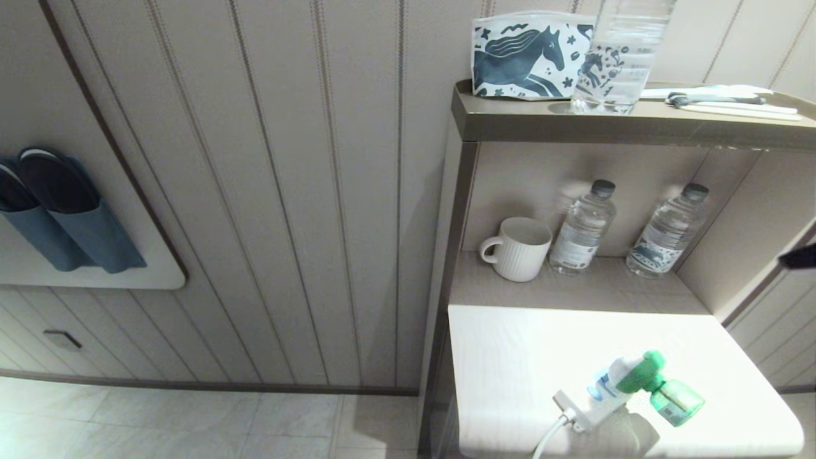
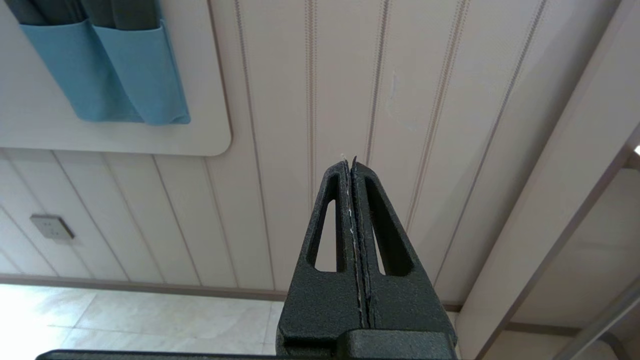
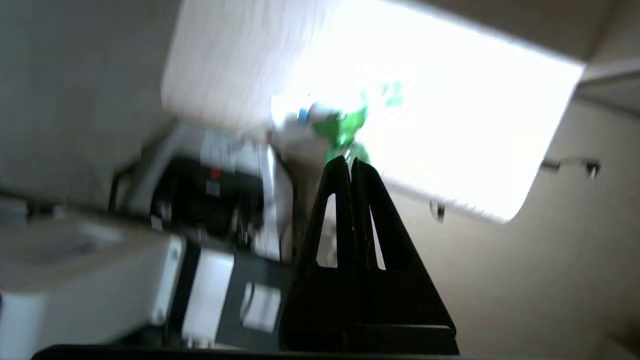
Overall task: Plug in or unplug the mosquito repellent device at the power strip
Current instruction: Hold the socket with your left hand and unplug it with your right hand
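The mosquito repellent device, with its green head and green liquid bottle, sits against the white power strip and looks plugged into it. Both lie near the front edge of the bright white tabletop. The strip's white cord drops over that edge. In the right wrist view my right gripper is nearly shut, away from the tabletop, with the blurred device beyond its tips. A dark tip pokes in at the head view's right edge. My left gripper is shut and empty, pointing at the panelled wall.
On the shelf behind the tabletop stand a white ribbed mug and two water bottles. The upper shelf holds a horse-print pouch and a large clear bottle. Slippers hang in a blue wall pocket.
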You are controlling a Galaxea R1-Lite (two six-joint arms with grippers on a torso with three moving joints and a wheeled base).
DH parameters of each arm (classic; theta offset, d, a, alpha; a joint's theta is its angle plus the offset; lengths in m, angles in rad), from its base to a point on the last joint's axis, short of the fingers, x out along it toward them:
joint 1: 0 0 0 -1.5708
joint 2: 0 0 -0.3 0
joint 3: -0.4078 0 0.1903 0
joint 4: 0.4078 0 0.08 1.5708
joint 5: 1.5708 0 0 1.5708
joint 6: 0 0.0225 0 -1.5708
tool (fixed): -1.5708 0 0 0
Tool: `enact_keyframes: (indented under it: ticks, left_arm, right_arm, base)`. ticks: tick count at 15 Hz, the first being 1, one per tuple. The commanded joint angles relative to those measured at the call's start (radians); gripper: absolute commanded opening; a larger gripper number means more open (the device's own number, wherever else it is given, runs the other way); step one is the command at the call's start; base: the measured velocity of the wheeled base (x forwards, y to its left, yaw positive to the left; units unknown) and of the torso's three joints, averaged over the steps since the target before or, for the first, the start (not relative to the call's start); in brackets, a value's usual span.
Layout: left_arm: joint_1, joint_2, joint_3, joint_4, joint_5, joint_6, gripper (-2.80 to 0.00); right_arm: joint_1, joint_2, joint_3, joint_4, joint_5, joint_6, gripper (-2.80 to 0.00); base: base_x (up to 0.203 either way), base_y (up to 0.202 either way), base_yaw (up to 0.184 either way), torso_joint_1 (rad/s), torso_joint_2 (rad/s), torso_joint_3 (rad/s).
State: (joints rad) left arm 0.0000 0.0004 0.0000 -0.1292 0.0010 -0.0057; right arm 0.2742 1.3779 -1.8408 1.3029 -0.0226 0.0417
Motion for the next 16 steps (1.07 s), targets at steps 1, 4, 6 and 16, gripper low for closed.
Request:
enact_keyframes:
  ticks: [1,4,6,16]
  left_arm:
    - [0.000,0.000,0.000,-0.001,0.001,0.000,-2.80]
    - [0.000,0.000,0.000,-0.001,0.001,0.000,-2.80]
    - [0.000,0.000,0.000,-0.001,0.001,0.000,-2.80]
    - [0.000,0.000,0.000,0.000,0.001,0.000,-2.80]
  right_arm:
    - [0.096,0.126,0.092,0.052,-0.003,0.003,-2.80]
    - [0.140,0.146,0.315,-0.028,-0.012,0.006,-2.80]
    - [0.141,0.163,0.397,-0.140,-0.031,0.006,-2.80]
    - [0.126,0.220,0.411,-0.229,-0.191,-0.039,0.00]
  base:
    - [0.000,0.000,0.000,0.000,0.00,0.000]
    - [0.000,0.000,0.000,0.000,0.00,0.000]
    - [0.000,0.000,0.000,0.000,0.00,0.000]
    - [0.000,0.000,0.000,0.000,0.00,0.000]
